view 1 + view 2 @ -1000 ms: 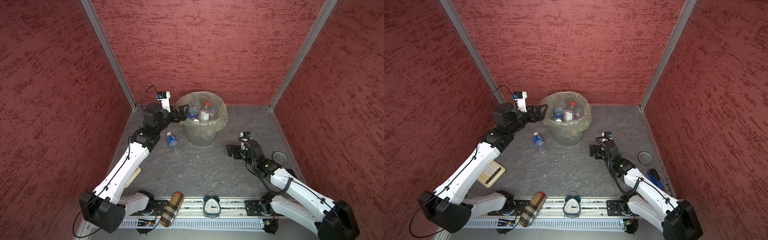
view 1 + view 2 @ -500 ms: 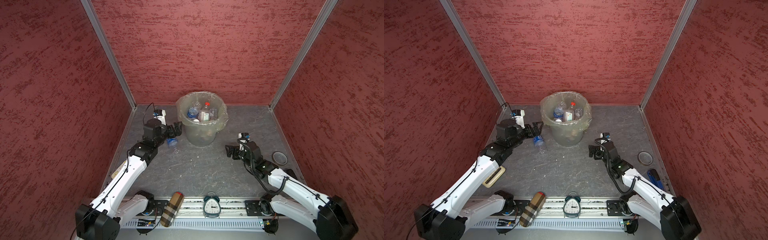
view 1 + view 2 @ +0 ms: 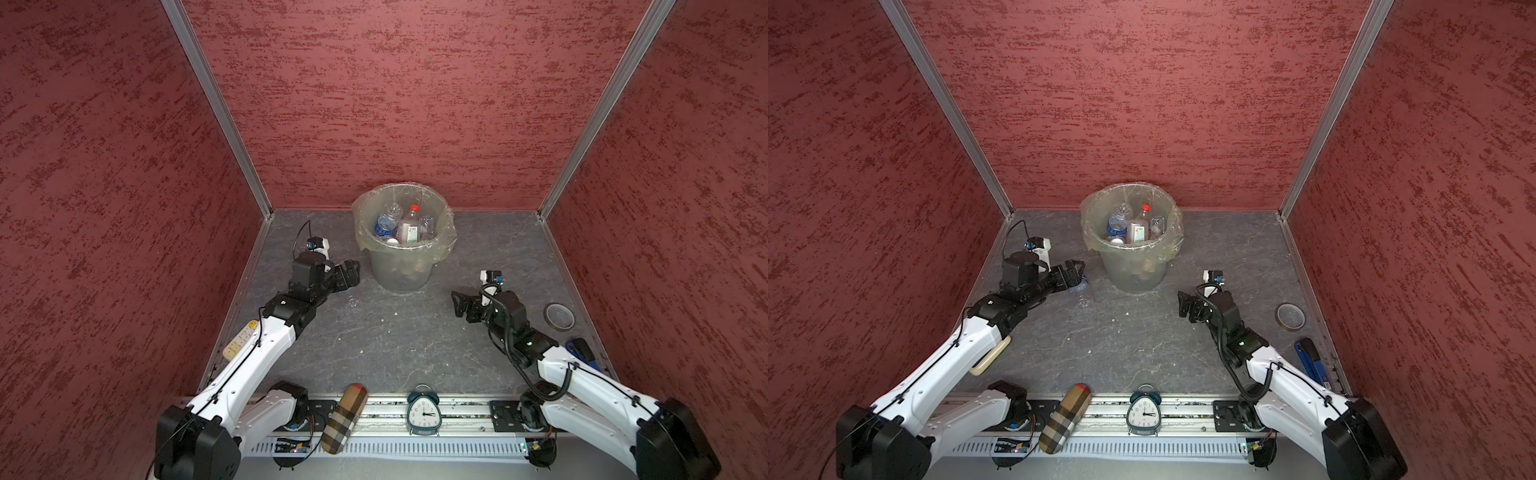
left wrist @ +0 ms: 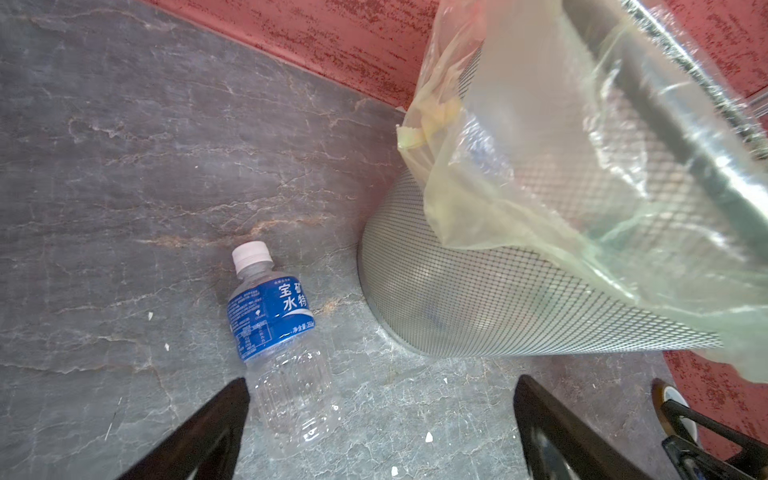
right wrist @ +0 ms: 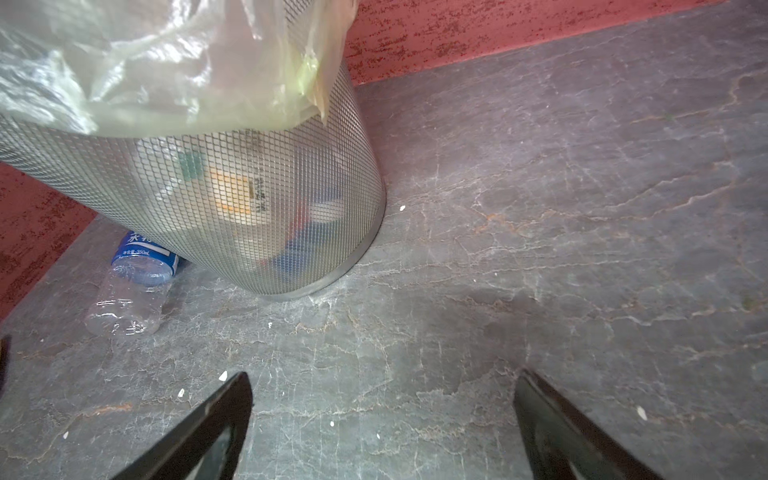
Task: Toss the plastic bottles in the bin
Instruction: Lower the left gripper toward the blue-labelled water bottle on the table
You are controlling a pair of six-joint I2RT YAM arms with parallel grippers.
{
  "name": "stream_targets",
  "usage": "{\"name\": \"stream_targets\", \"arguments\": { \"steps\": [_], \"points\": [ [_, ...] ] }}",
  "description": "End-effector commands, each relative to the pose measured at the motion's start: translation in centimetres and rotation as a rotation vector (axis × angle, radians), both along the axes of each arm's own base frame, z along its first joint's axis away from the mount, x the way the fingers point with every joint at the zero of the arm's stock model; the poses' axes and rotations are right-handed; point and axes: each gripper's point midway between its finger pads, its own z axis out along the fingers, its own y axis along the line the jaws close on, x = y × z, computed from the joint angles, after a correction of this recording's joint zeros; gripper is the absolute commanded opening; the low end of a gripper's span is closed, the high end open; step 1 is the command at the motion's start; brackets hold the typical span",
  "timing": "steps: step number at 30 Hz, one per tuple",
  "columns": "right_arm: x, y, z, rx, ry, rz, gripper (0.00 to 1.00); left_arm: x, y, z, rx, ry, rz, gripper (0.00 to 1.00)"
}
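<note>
We look down on a slate-grey tabletop walled in red. At its far middle stands the bin, a wire-mesh bucket lined with a yellowish plastic bag folded over its rim. Several plastic bottles lie piled inside it, with a red cap and a blue label showing on top. Through the mesh in the right wrist view we make out more labels lower down.

The left gripper hangs well above the tabletop, just to the left of the bin's foot in both top views, its jaws spread wide and holding nothing. The right gripper hangs on the other side of the bin, near it but apart. It is likewise wide open and empty, over bare tabletop.

One blue-labelled water bottle lies on its side on the tabletop, just beside the bin's base. In the left wrist view its clear bottom end shows between the two open fingers but lies well below them, and its white cap points away from the gripper. Neither finger touches it. In a top view only the clear lower half of this bottle shows past the fingertips. It lies well apart from the right gripper, beyond the bin's foot.

Along the near edge rest a plaid case and an alarm clock, with a tape roll off to the right.
</note>
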Motion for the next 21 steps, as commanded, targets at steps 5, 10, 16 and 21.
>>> {"name": "stream_targets", "arguments": {
  "steps": [5, 10, 16, 21],
  "points": [
    [0.5, -0.3, 0.7, 0.012, -0.032, -0.021, 0.99, -0.2, 0.7, -3.9, 0.007, 0.118, 0.052, 0.99],
    [0.6, -0.2, 0.4, 0.007, -0.02, -0.021, 0.99, 0.0, 0.7, -5.4, 0.007, 0.171, 0.07, 0.99],
    [0.7, -0.2, 0.3, 0.006, -0.018, -0.022, 0.99, 0.9, 0.9, -7.6, 0.05, 0.253, 0.09, 1.0],
    [0.7, -0.2, 0.1, 0.003, -0.011, -0.022, 0.99, 1.4, 1.0, -9.5, 0.071, 0.31, 0.11, 0.99]
  ]
}}
